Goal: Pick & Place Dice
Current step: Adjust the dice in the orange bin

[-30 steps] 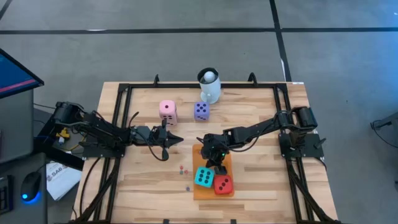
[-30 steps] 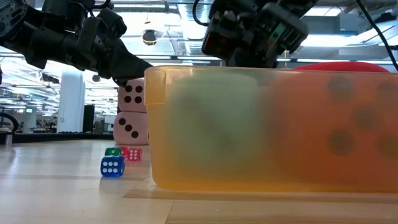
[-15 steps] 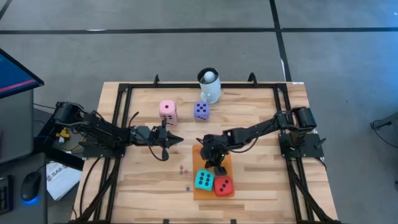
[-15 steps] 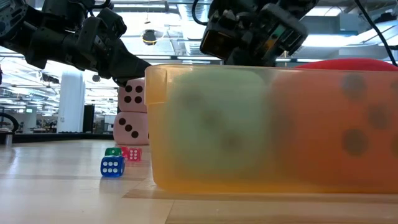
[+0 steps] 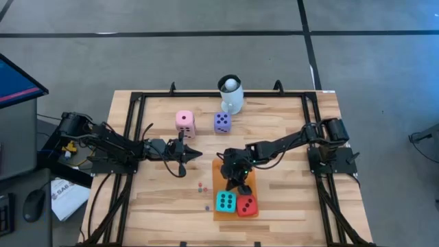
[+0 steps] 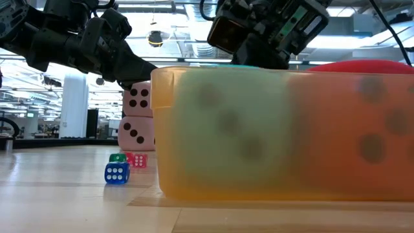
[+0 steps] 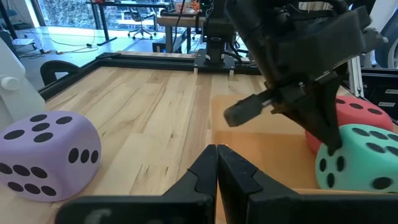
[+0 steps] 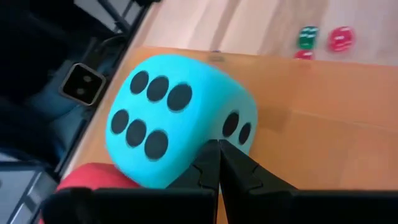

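Observation:
The teal die (image 5: 226, 201) and the red die (image 5: 247, 204) sit side by side at the near end of the orange tray (image 5: 219, 180). My right gripper (image 5: 237, 185) is shut and slants down onto the teal die (image 8: 168, 118). Behind the teal die in the left wrist view is the red die (image 7: 354, 112). The pink die (image 5: 184, 121) and the purple die (image 5: 221, 122) rest on the table farther back. Some tiny dice (image 5: 202, 185) lie left of the tray. My left gripper (image 5: 197, 156) hovers shut near the table's middle, touching nothing. My right gripper has its shut fingertips (image 8: 217, 148) against the teal die's upper far edge (image 8: 214, 134), between the six-pip face and the two-pip face. The fingers slant down from the far side. The die rests on the tray floor beside the red die.
A white mug (image 5: 231, 95) with a ball stands at the table's far edge. The tiny blue die (image 6: 117, 173) and three more small ones (image 6: 139, 160) lie on bare wood left of the tray's wall (image 6: 284, 181). A black frame (image 5: 130, 103) borders the table.
My right gripper has tipped a little outward and edged toward the table's near edge, staying shut. The teal die has slid a little toward the near end of the tray, next to the red die.

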Available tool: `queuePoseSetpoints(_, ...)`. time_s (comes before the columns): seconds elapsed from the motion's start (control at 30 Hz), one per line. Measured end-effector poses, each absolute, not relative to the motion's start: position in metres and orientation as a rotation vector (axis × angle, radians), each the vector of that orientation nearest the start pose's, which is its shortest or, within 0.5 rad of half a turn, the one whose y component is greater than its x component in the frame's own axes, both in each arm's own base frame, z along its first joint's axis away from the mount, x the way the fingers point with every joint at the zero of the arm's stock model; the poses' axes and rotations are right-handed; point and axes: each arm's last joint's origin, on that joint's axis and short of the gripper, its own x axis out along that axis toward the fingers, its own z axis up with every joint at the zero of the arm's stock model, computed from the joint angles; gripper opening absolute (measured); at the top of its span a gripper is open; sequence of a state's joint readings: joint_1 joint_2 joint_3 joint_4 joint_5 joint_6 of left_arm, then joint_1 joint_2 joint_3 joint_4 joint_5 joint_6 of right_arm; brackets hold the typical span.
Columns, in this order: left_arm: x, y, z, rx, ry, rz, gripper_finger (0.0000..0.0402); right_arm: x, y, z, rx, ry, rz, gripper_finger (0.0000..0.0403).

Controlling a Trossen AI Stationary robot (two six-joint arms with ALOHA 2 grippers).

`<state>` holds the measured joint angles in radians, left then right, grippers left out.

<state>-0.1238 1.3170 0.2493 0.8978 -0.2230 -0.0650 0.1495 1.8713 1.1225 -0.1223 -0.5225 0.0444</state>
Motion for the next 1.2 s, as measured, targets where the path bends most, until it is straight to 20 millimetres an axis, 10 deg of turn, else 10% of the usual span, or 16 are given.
queuePoseSetpoints(0.93, 0.218, -0.021, 0.157, -0.036, 0.164, 0.104, 0.0000, 0.372, 0.071, 0.160, 0.223, 0.917, 0.455, 0.0000)
queuePoseSetpoints(1.2, 0.218, -0.021, 0.157, -0.035, 0.167, 0.105, 0.0000, 0.379, 0.076, 0.133, 0.296, 0.961, 0.509, 0.0000)
